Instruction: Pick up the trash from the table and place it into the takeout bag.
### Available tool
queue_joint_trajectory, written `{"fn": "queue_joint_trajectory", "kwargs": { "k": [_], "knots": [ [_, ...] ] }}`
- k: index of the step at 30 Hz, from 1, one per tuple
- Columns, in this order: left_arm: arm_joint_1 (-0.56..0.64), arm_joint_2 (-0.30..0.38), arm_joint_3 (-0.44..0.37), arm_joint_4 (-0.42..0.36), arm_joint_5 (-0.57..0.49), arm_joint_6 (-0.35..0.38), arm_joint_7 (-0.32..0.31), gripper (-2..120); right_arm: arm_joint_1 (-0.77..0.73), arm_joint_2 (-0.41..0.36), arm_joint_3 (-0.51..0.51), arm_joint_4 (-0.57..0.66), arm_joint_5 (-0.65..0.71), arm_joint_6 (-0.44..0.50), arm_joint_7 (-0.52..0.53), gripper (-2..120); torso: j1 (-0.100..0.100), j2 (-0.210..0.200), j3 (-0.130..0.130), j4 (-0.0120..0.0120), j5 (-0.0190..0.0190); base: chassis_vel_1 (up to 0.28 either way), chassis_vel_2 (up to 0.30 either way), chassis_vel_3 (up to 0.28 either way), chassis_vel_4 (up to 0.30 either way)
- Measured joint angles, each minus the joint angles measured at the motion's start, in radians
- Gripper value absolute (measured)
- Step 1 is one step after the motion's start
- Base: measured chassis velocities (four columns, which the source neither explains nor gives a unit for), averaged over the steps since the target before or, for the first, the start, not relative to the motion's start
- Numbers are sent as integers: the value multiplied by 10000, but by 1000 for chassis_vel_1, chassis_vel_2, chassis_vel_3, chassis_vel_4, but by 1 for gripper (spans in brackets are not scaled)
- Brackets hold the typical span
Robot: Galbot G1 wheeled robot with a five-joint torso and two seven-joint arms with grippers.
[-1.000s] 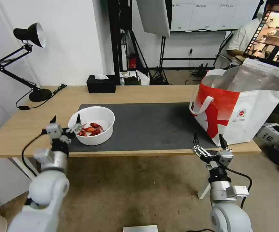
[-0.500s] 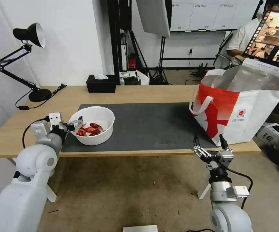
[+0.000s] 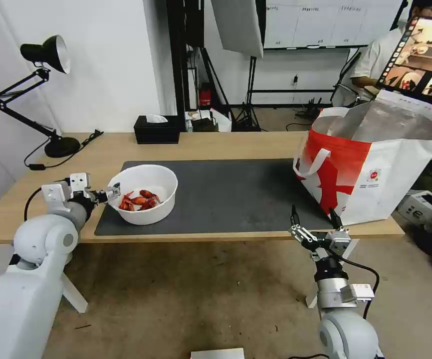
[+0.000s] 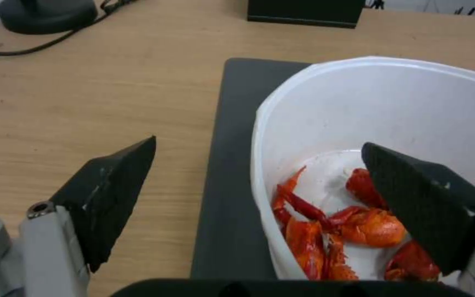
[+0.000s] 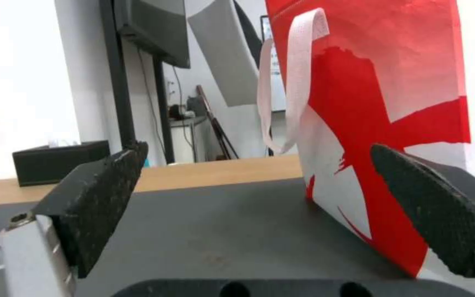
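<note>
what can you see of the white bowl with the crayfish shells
The white bowl is round and deep, of thin, smooth plastic by its look. It stands upright on the left end of the dark grey mat, which lies on the wooden table. Red crayfish shells lie heaped on its bottom; the walls above them look clean. The left gripper is open astride the rim, one finger outside the wall, the other inside over the shells.
</note>
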Motion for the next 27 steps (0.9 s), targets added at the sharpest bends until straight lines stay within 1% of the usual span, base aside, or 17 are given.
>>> {"fn": "queue_joint_trajectory", "kwargs": {
  "k": [4, 7, 8, 14, 21, 27],
  "knots": [
    [-235, 34, 222, 282, -17, -23, 2, 100, 20, 11, -4, -41, -14, -3, 6, 100, 0, 0, 0, 0, 0, 0, 0, 0, 0],
    [-557, 76, 471, 662, -123, -40, -6, 100, 13, 49, -25, -69, -44, -4, 9, 100, 0, 0, 0, 0, 1, 0, 0, 0, 0],
    [-557, 76, 471, 662, -123, -40, -6, 100, 13, 49, -25, -69, -44, -4, 9, 100, 0, 0, 0, 0, 1, 0, 0, 0, 0],
    [-1031, 270, 877, 1183, -273, -58, -62, 100, 50, 159, -30, -144, -58, -4, 15, 100, 0, 0, -1, 0, 1, 0, 0, 0, 0],
    [-1266, 263, 1105, 1548, -272, -66, -89, 100, 116, 295, -89, -228, -71, -4, 20, 100, 0, 1, 0, 0, 1, 0, 0, 0, 0],
    [-1313, 215, 1143, 1703, -255, -70, -97, 100, 188, 331, -134, -308, -82, -4, 29, 100, 0, 1, 0, -1, 1, 0, 0, 0, 0]
  ]
}}
